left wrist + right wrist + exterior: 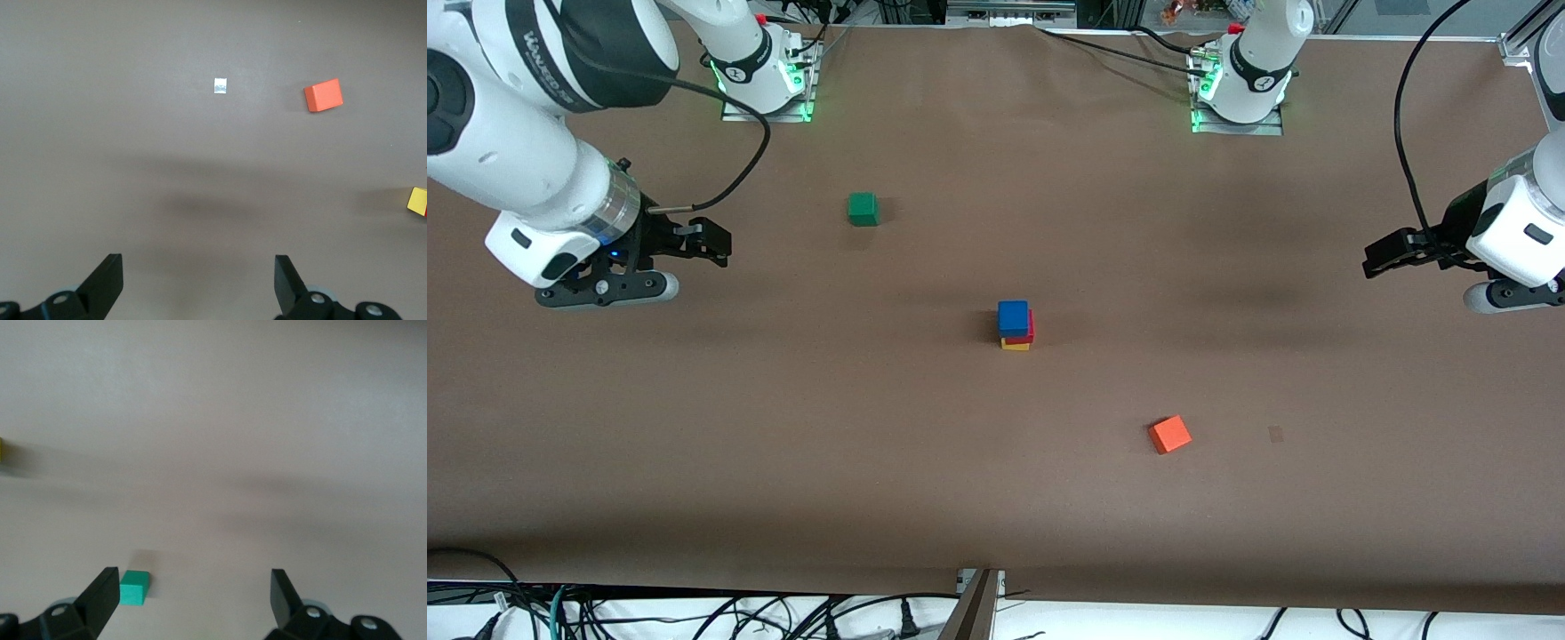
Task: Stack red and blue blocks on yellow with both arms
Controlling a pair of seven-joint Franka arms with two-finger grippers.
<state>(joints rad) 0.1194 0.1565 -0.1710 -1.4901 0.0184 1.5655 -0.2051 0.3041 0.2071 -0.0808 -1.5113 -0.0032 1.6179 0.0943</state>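
In the middle of the table stands a stack of three cubes: the blue block [1012, 316] on top, the red block [1031, 330] under it, the yellow cube [1015, 345] at the bottom. Both arms hang well clear of it. My left gripper [1375, 259] hovers open and empty over the left arm's end of the table. Its wrist view shows its spread fingers [199, 273] over bare mat and the yellow cube [418, 199] at the edge. My right gripper [717, 244] hovers open and empty over the right arm's end [193, 587].
A green cube [863, 209] [134, 587] lies farther from the front camera than the stack, toward the right arm's end. An orange cube [1169, 435] [323, 95] lies nearer that camera, toward the left arm's end. A small pale patch [221, 86] marks the mat beside it.
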